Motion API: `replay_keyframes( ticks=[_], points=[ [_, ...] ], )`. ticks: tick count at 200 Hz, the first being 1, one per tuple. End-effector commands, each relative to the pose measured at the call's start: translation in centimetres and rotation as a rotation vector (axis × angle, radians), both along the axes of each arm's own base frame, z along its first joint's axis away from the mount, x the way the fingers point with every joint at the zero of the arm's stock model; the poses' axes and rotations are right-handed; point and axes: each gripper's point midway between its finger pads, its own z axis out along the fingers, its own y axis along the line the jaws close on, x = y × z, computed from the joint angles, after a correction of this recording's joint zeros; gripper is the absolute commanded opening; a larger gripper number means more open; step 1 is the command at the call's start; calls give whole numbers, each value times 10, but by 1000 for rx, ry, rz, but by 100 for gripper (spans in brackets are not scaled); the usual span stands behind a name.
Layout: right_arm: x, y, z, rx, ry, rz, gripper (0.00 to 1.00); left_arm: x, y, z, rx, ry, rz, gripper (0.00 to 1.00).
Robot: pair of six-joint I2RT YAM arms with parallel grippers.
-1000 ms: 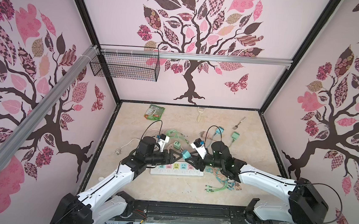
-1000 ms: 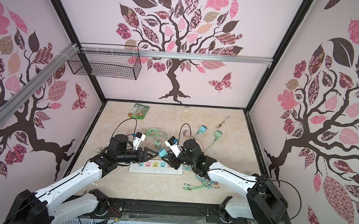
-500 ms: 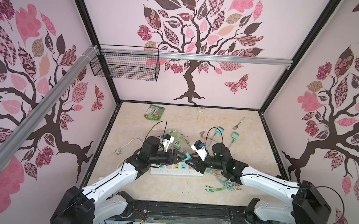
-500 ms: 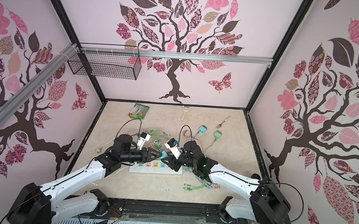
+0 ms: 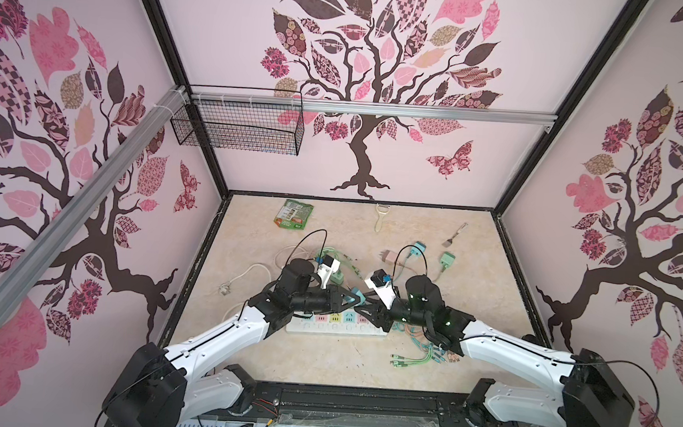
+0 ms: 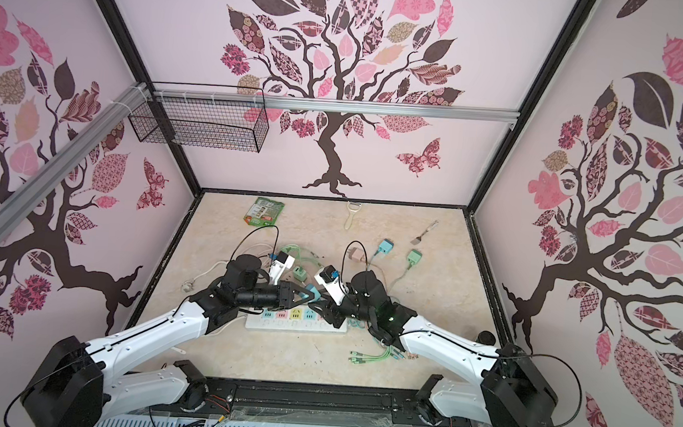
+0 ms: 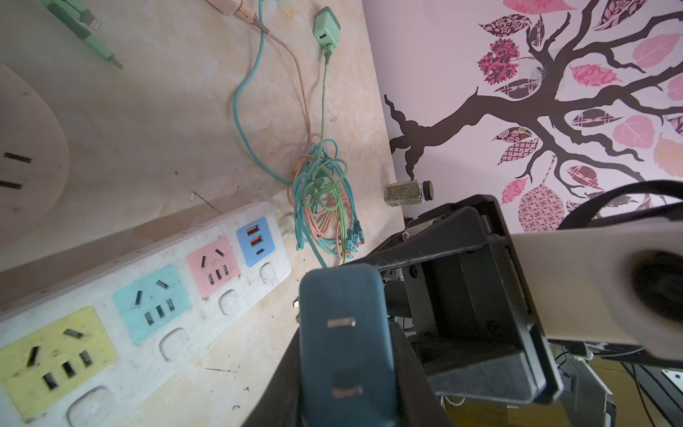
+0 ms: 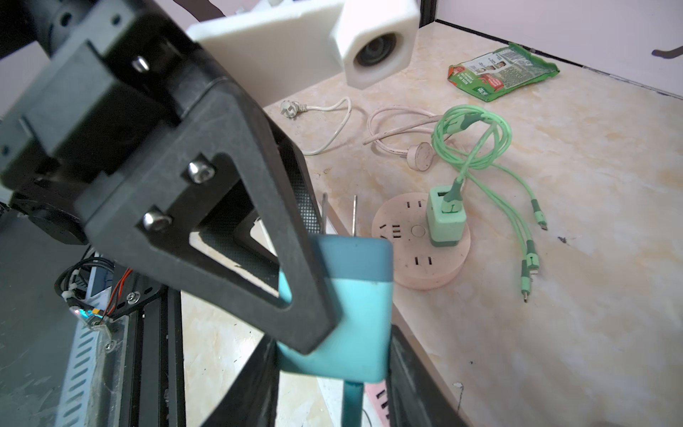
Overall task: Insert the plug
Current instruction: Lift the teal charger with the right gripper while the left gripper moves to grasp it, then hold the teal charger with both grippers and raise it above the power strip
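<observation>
A teal plug (image 5: 356, 296) (image 6: 312, 293) hangs just above the white power strip (image 5: 335, 330) (image 6: 295, 327), between both grippers. My right gripper (image 5: 362, 304) (image 8: 332, 362) is shut on its light body (image 8: 354, 303), cable end toward the wrist. My left gripper (image 5: 345, 299) (image 7: 345, 355) is shut on the dark pronged end (image 7: 345, 344), one jaw on each side. Two metal prongs face the left wrist camera. The strip's yellow, teal and pink sockets (image 7: 148, 299) lie beside the plug.
A round pink socket (image 8: 417, 266) carries a green charger (image 8: 445, 222) behind the grippers. A tangled cable bundle (image 7: 321, 192) and a spice jar (image 7: 406, 192) lie off the strip's USB end. A green packet (image 5: 294, 215), a peeler (image 5: 380, 217) and more chargers (image 5: 416, 249) lie farther back.
My left gripper moved right to meet the right gripper and closed its jaws on the plug. The right gripper kept holding the plug, almost still.
</observation>
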Motion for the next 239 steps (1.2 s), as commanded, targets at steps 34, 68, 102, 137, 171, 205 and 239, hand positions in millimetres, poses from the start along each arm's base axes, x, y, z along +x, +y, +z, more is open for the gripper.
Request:
replay_keyframes(
  ticks=[34,68,102,137,171,205,239],
  points=[
    [-2,-3,17,60,-20,-19,44,12,-5,20,-16,-75,7,12],
    [-6,-19,31,163,21,-112,52,15,-6,26,-16,-103,7,7],
    [-25,-37,50,341,102,-133,66,22,-10,27,-19,-124,1,3],
    [-36,-58,70,528,143,-178,68,29,-19,38,-66,-162,0,0],
    [-43,-62,81,654,187,-150,63,24,-37,63,-120,-271,-31,0],
    [-43,-63,90,774,226,-128,58,8,-59,88,-169,-377,-71,0],
    [-45,-68,98,867,258,-108,58,6,-66,106,-227,-423,-71,0]
  ],
)
